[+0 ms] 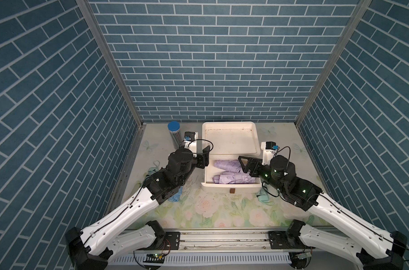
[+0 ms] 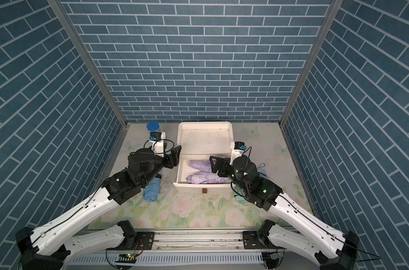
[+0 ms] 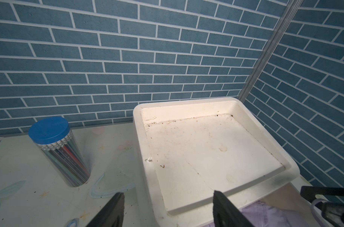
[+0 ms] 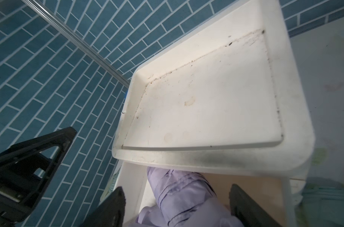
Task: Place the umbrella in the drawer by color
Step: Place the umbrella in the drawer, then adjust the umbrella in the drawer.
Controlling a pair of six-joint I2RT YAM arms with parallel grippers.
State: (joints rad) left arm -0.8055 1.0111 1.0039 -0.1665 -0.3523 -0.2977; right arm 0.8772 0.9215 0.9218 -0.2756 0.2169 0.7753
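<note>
A white drawer (image 1: 231,187) stands pulled out, and two folded purple umbrellas lie inside, one at the back (image 1: 225,164) and one at the front (image 1: 231,179). My right gripper (image 1: 242,164) hovers open over the right end of the back one; in the right wrist view that umbrella (image 4: 183,196) lies below and between the spread jaws of the gripper (image 4: 177,187), untouched. My left gripper (image 1: 41,155) is open and empty beside the cabinet's left edge, also in the left wrist view (image 3: 168,193). A blue umbrella (image 2: 152,190) lies under the left arm. A mint-green umbrella (image 1: 265,198) lies under the right arm.
The drawer cabinet's recessed white top (image 1: 229,138) sits behind the open drawer. A clear tube of pencils with a blue lid (image 1: 174,135) stands at the back left. A small brown knob (image 1: 233,191) sticks out of the drawer front. Blue brick walls close three sides.
</note>
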